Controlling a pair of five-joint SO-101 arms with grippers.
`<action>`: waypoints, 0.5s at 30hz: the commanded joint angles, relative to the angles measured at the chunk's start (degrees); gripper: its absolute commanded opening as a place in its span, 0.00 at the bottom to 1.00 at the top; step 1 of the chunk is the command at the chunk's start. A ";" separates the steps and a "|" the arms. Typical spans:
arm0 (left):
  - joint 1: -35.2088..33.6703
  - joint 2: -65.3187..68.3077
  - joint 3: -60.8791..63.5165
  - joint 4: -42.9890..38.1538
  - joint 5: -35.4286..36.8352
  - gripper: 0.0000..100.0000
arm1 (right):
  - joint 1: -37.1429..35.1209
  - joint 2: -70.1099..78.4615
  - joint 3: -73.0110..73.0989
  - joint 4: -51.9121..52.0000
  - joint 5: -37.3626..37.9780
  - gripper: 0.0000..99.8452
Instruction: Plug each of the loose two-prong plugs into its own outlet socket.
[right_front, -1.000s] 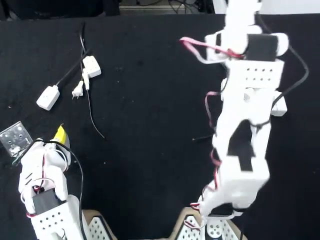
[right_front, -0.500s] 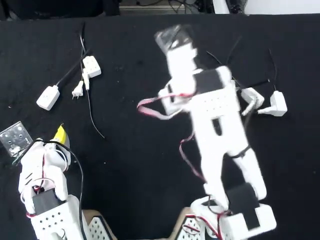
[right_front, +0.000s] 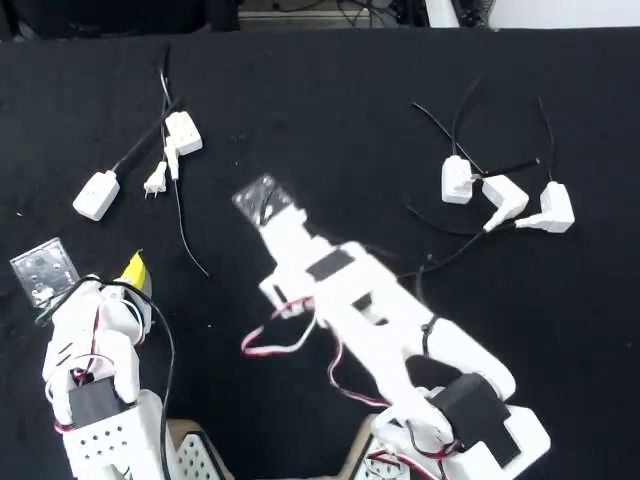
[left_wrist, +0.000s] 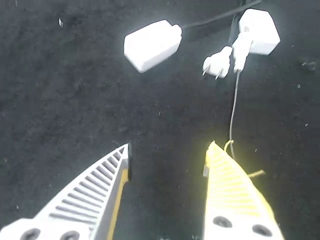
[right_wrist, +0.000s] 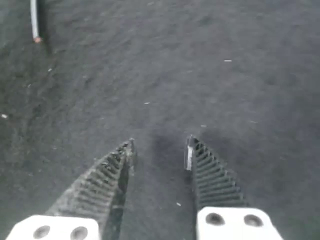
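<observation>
A small loose two-prong plug (right_front: 155, 181) lies at the back left between two white outlet sockets (right_front: 97, 194) (right_front: 184, 132); a thin black cable (right_front: 185, 235) trails from the white connector beside it toward the front. My left gripper (left_wrist: 167, 155) stands open over bare cloth, a short way in front of that plug (left_wrist: 218, 64) and the nearer socket (left_wrist: 152, 45). The right arm (right_front: 330, 280) stretches from the front right toward the table's middle. Its gripper (right_wrist: 160, 145) is open low over the cloth, holding nothing. Three white plug and socket pieces (right_front: 457, 180) (right_front: 503, 197) (right_front: 553, 210) with black cables sit at the back right.
Black cloth (right_front: 320, 110) covers the whole table. A white wire end (right_wrist: 35, 20) lies ahead of the right gripper. The left arm's yellow finger (right_front: 133, 268) is at the left, about halfway between the front and back edges. Both arm bases stand along the front edge.
The right arm has swung from the back right across to the table's middle, uncovering the white pieces at the back right. The left arm has shifted only slightly.
</observation>
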 joint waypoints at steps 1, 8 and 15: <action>0.48 0.00 -6.20 1.93 -2.29 0.25 | -1.05 -4.00 2.33 -7.12 -0.35 0.14; 0.48 2.11 -12.70 1.93 -8.79 0.25 | -0.79 -6.99 5.41 -8.26 -0.26 0.14; 0.40 18.73 -27.47 2.11 -15.65 0.25 | -0.97 -6.81 5.76 -8.35 4.13 0.14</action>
